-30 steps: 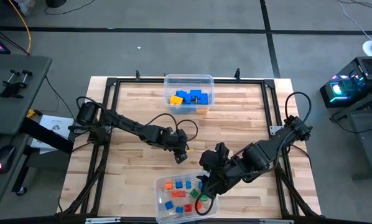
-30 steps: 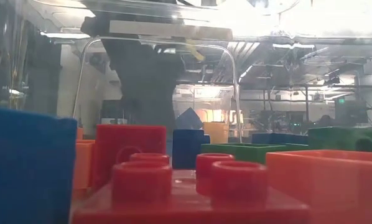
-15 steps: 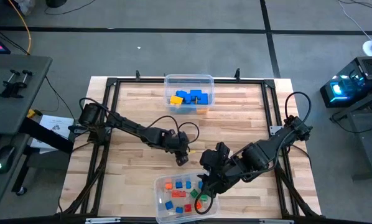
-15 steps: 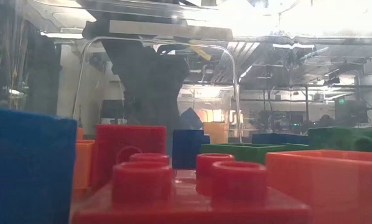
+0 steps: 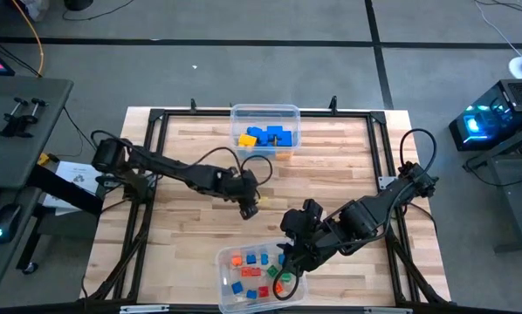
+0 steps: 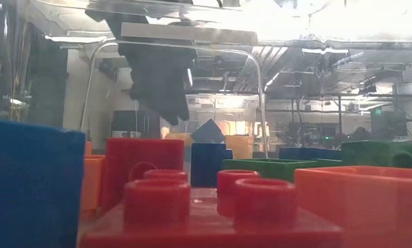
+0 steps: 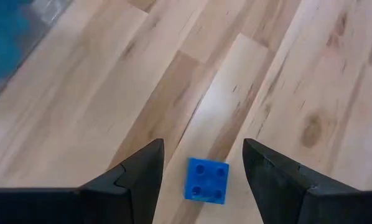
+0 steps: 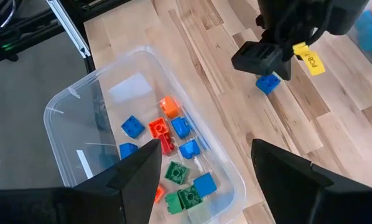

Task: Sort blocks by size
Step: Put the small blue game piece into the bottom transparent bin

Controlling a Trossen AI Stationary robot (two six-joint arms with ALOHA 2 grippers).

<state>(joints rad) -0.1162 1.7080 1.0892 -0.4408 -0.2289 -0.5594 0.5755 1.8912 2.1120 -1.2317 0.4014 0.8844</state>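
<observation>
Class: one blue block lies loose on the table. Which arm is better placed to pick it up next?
Left. Its open tool hovers over the blue block, fingers either side. The right tool is open above the near bin instead.

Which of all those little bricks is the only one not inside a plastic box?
The blue brick lying alone on the bare wooden table, between the fingers of the left claw. All others sit in the two clear bins.

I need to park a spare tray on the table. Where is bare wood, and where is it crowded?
Bare wood lies right of the far bin and at the near-left corner. The middle is crowded: left gripper over a blue block, right gripper over the near bin.
</observation>
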